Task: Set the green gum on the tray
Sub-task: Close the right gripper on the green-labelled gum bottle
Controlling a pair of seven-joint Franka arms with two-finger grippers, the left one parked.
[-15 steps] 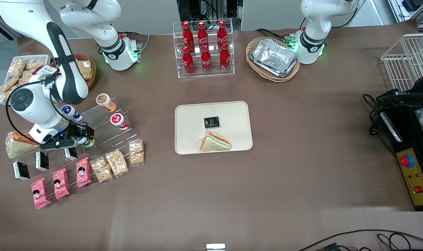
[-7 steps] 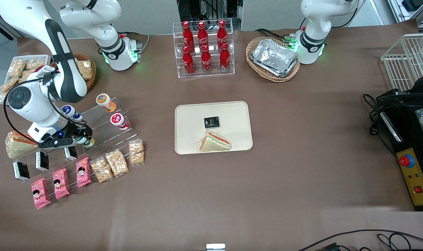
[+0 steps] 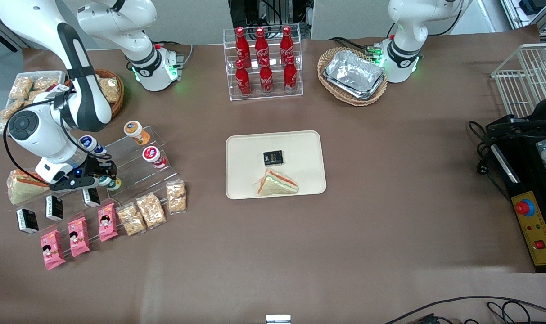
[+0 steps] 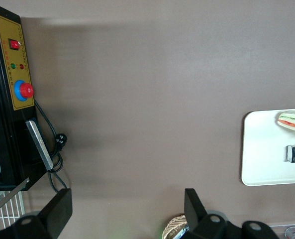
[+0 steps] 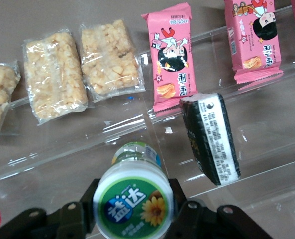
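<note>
The green gum (image 3: 113,182), a small bottle with a green label and a white cap with a green circle, lies on the clear stepped stand (image 3: 133,168) at the working arm's end of the table. My right gripper (image 3: 106,180) is down at it. In the right wrist view the gripper (image 5: 133,209) has one black finger (image 5: 82,206) pressed on each side of the gum's cap (image 5: 133,201), so it is shut on the gum. The cream tray (image 3: 245,148) lies at mid-table, well away from the gripper; it also shows in the left wrist view (image 4: 261,149).
A sandwich (image 3: 277,183) and a black pack (image 3: 273,157) lie on the tray. Blue-capped (image 3: 89,145), orange-capped (image 3: 133,129) and red-capped (image 3: 152,155) bottles rest on the stand. Black packs (image 5: 209,137), pink snack packs (image 5: 172,55) and crisp bags (image 5: 110,59) lie close by.
The right gripper, fully open before, has closed on the green gum. Nothing else has moved.
</note>
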